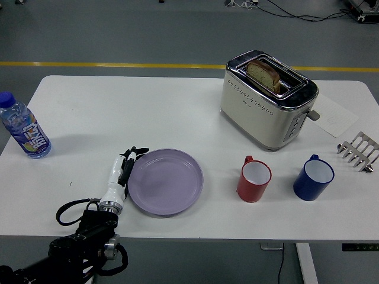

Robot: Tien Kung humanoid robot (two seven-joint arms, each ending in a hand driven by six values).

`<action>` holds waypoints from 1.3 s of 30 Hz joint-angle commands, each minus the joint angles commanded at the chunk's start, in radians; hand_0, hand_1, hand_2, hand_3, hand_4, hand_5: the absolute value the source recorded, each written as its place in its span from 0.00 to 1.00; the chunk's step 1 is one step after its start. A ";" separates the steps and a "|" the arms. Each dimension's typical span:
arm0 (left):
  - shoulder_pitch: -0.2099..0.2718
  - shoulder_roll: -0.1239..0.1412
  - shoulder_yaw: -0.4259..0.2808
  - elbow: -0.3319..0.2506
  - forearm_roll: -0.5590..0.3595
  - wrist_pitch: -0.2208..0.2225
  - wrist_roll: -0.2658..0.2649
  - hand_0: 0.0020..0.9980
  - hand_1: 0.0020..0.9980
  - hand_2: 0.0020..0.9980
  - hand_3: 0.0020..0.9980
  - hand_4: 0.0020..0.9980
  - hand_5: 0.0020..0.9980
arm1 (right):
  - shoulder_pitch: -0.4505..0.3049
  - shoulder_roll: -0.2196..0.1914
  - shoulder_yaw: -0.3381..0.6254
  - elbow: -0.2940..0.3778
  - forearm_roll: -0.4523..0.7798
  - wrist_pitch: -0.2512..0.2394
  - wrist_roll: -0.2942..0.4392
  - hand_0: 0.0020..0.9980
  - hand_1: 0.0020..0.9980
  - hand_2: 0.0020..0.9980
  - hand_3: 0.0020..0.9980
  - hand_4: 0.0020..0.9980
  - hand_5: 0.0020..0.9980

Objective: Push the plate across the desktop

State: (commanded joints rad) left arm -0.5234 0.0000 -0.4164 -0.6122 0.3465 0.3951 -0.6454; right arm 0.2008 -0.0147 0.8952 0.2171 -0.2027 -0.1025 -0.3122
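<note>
A lilac plate (166, 181) lies flat on the white table (118, 112), near the front edge and left of centre. My left hand (128, 164) comes in from the lower left, white at the wrist with black fingers. The hand is edge-on and its fingers are straight, resting against the plate's left rim. It holds nothing. My right arm is out of view.
A red mug (253, 178) stands just right of the plate, a blue mug (312, 177) further right. A toaster (267, 99) with bread stands behind them. A metal toast rack (358, 150) is at the right edge, a water bottle (25, 134) at the far left.
</note>
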 joint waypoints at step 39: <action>-0.037 0.017 -0.348 -0.093 0.290 0.019 0.000 0.73 0.74 0.73 0.60 0.34 0.99 | 0.012 -0.012 -0.034 -0.009 0.055 0.011 0.023 0.64 0.62 0.68 0.60 0.43 0.26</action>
State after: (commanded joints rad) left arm -0.5604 0.0166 -0.7647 -0.7053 0.6365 0.4144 -0.6454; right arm 0.2124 -0.0264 0.8608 0.2081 -0.1478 -0.0919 -0.2888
